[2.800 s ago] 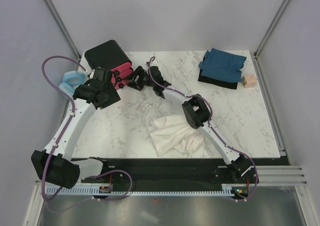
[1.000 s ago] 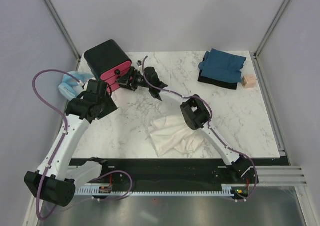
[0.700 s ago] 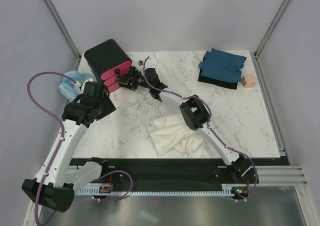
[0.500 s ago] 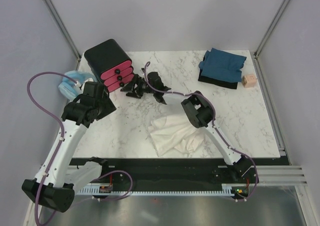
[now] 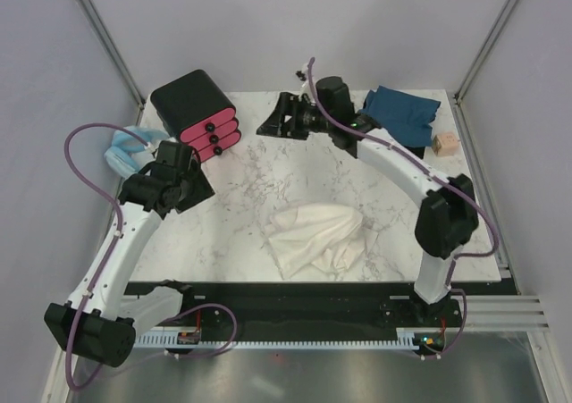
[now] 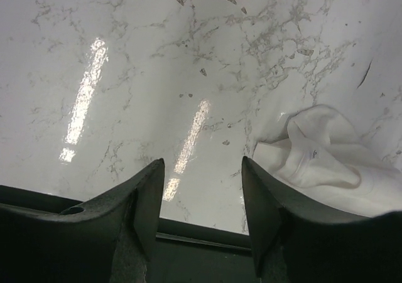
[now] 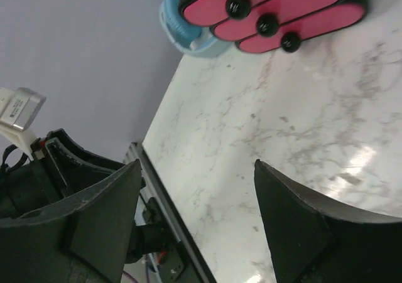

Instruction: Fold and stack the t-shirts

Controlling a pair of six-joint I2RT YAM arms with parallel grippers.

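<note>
We see a marble-patterned table (image 6: 125, 76), smooth and glossy enough to throw back streaks of light. Near its front edge, the cream-white t-shirt (image 5: 315, 236) is soft matt cloth, creased. The teal-blue t-shirt (image 5: 399, 113) at the far right corner is matt cloth too. The black box (image 5: 189, 99) looks like smooth plastic, and its pink drawers (image 7: 301, 0) have a slight sheen. The small cube (image 5: 443, 144) at the right edge looks like bare wood.

Left tool (image 6: 201, 170) angled down, jaws apart, empty; right tool (image 7: 198, 170) outstretched, jaws wide.
</note>
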